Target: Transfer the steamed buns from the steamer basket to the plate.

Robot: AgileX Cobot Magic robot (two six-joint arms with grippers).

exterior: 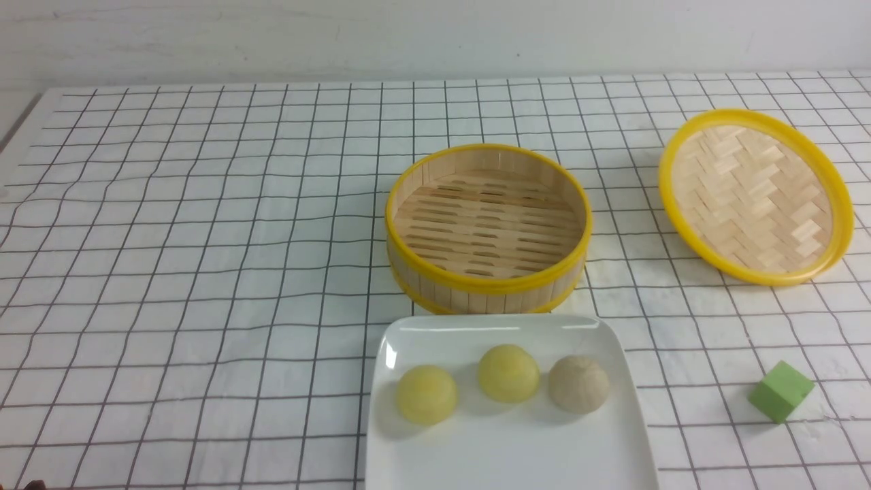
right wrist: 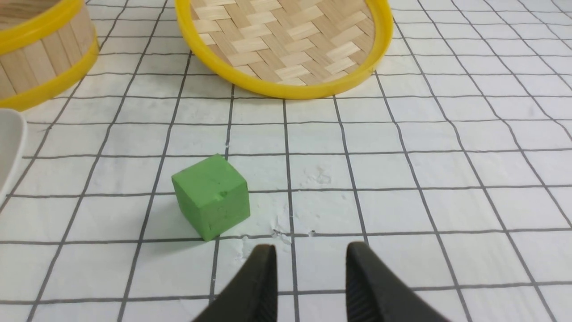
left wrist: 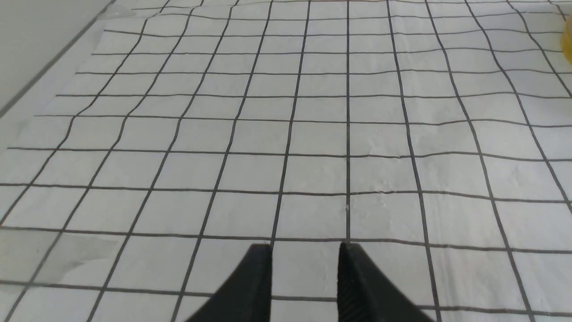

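Three steamed buns lie in a row on the white plate (exterior: 503, 456) at the front centre: a pale yellow one (exterior: 426, 394) on the left, a pale yellow one (exterior: 508, 373) in the middle, a beige-white one (exterior: 578, 384) on the right. The steamer basket (exterior: 487, 228) stands just behind the plate with nothing in it; its wall also shows in the right wrist view (right wrist: 42, 58). No arm shows in the front view. My left gripper (left wrist: 304, 250) is open and empty over bare cloth. My right gripper (right wrist: 310, 252) is open and empty, near the green cube.
The shallow woven lid (exterior: 754, 195) lies tilted at the back right and shows in the right wrist view (right wrist: 286, 44). A green cube (exterior: 780, 391) sits right of the plate, also in the right wrist view (right wrist: 211, 195). A checked cloth (exterior: 204, 272) covers the table.
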